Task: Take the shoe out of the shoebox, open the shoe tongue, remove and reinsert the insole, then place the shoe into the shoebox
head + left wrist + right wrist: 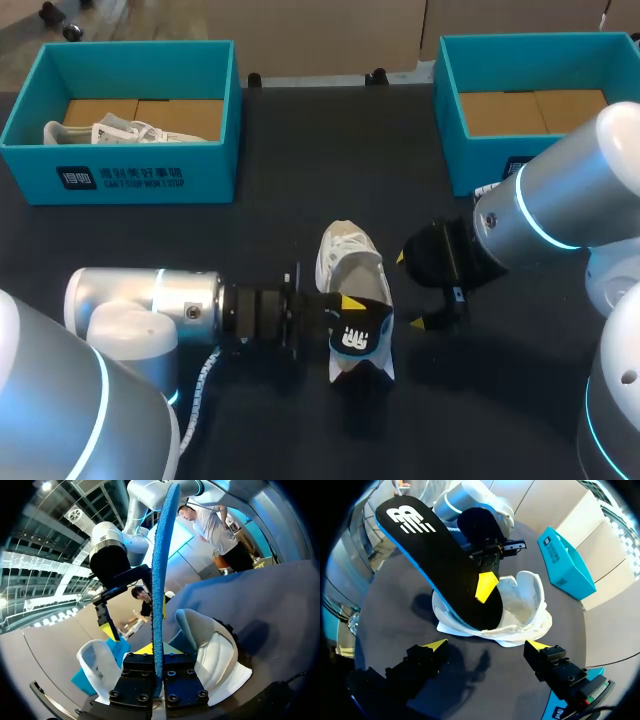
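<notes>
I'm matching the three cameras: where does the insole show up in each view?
Head view: insole over the white shoe, in the left gripper.
Left wrist view: edge-on blue strip rising out of the left gripper.
Right wrist view: black face ahead, tilted above the white shoe.
Shared landmark: the white shoe.

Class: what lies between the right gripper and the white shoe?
Nothing but bare dark table, seen best in the right wrist view; the right gripper stands clear of the shoe.

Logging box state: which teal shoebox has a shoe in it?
The left shoebox: a white shoe lies inside it. The right shoebox shows only bare cardboard floor, as far as the arm leaves it visible.
</notes>
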Robot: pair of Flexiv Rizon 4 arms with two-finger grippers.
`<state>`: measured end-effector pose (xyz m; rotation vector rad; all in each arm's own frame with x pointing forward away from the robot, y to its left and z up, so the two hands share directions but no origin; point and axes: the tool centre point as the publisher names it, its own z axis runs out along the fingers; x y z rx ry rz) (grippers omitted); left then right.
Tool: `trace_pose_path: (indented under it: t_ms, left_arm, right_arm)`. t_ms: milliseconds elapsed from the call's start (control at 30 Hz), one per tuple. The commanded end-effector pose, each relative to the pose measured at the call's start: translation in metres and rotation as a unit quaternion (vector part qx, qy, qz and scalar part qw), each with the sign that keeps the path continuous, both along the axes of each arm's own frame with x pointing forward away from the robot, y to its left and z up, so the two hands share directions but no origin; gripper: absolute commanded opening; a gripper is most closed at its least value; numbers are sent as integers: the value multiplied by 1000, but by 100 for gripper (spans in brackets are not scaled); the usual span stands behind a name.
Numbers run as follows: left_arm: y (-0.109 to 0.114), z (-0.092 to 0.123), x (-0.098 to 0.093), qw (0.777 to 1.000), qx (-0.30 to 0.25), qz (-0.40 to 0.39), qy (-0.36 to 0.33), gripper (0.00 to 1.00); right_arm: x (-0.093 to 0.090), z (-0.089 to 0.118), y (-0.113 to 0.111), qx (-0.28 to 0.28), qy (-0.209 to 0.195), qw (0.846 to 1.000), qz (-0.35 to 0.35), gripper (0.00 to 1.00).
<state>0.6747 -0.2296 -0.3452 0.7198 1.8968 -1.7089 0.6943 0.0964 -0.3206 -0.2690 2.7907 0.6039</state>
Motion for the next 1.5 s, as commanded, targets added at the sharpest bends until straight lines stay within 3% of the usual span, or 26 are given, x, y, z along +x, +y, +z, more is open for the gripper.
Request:
trace_pose_path:
  t_ms: [33,400,467,600,1500]
  left_arm:
    - [-2,-7,4,1000,5,1,1,0]
    - [-2,-7,4,1000,9,4,18,0]
    - [0,-5,3,1000,11,5,18,30]
    - [3,-3,4,1000,13,6,18,37]
    - [11,25,-3,999,27,4,25,35]
  right_arm:
    - [-1,-1,0,0,-2,1000,-1,100]
    - [-1,-1,0,0,-2,1000,-1,100]
    - [-1,-1,0,0,-2,1000,-1,100]
    - [-1,-1,0,0,-2,1000,-1,100]
    - [-1,-1,0,0,-2,1000,-1,100]
